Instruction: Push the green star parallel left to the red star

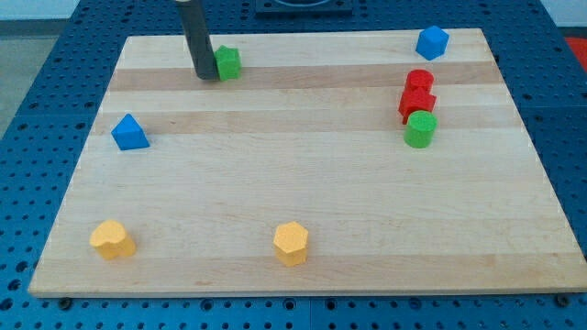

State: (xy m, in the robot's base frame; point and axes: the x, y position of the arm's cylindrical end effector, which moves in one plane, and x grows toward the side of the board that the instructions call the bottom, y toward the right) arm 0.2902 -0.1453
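Note:
The green star [227, 62] sits near the view's top left of the wooden board [303, 183]. My tip [204, 77] touches or nearly touches its left side, with the dark rod rising to the view's top edge. At the view's right, a red block [420, 80] sits just above the red star [417, 103], and a green cylinder [420, 129] sits just below it. All three touch in a column, far to the right of the green star.
A blue block [432, 42] sits at the view's top right. A blue triangular block [129, 133] is at the left. A yellow block [112, 239] and a yellow hexagonal block [291, 243] sit near the bottom edge.

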